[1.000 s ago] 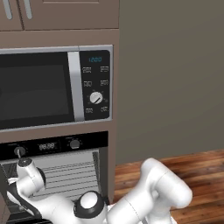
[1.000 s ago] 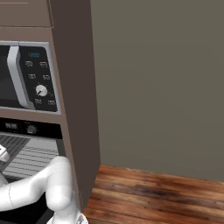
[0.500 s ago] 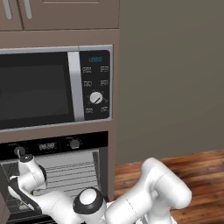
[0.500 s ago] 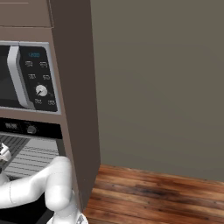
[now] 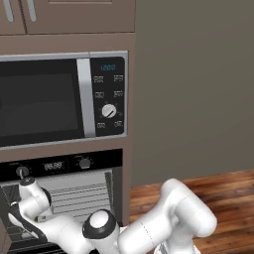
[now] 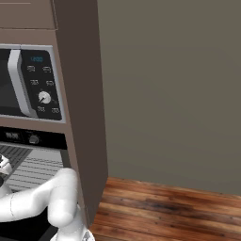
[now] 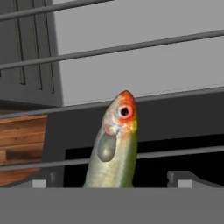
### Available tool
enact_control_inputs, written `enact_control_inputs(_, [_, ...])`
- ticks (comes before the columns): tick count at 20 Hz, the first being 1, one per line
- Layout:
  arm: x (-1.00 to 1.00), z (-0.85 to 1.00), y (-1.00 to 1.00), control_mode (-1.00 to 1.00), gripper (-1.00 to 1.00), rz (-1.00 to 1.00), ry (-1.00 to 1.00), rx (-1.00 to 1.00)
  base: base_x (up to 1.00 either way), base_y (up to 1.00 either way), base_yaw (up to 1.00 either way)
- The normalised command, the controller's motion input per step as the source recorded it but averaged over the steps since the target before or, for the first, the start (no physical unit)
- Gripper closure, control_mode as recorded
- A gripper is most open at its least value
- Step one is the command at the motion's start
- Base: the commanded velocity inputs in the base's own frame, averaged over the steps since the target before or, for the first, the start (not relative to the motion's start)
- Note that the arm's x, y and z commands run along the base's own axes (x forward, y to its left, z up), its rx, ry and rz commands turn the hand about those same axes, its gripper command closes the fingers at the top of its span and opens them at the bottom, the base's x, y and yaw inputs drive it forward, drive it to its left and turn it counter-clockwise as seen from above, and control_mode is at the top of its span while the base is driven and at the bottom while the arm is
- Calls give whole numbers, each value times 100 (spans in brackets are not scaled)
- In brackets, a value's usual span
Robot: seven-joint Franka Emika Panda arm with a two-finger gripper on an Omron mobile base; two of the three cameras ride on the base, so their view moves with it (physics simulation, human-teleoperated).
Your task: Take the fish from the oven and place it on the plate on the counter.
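**One small fish between the fingertips, inside the oven**

The fish (image 7: 114, 146) stands between the two dark fingertips (image 7: 41, 181) in the hand view, head away from the camera, red-orange at the snout with a round dark eye, greenish-yellow along one flank and pale grey on the belly. Its body rises from between the tips, but the tail end is hidden below, so whether the gripper (image 7: 111, 183) is clamped on it or merely straddling it, I cannot tell. Grey wire rack bars (image 7: 131, 46) cross behind and around it, so it sits within the oven (image 5: 74, 193), whose door is open below the microwave (image 5: 59, 99).

Handling, as a judgement: it looks light, slender and smooth-skinned, probably slippery, with a tapering body that could squirt out of a pinch taken near the head or tail. The thickest stretch just behind the gill plate looks the safest hold, fingers across the flanks. It is thin enough to catch a rack wire on the way out.

Count: one fish, two fingertips, one oven with two knobs (image 5: 85, 162) on its black panel, one microwave with a single dial (image 5: 108, 110)
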Motion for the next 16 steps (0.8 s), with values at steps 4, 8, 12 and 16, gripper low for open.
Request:
enact_control_inputs(4, [-9,-26,6,-100,-100,0,-3,-8,0,0,0])
enact_control_inputs(8, [-2,-26,8,-100,-100,0,-1,-10,0,0,0])
enact_control_inputs(12, [-9,-42,5,-100,-100,0,0,-12,0,0,0])
enact_control_inputs(16, [-20,-37,10,-100,-100,0,0,-10,0,0,0])
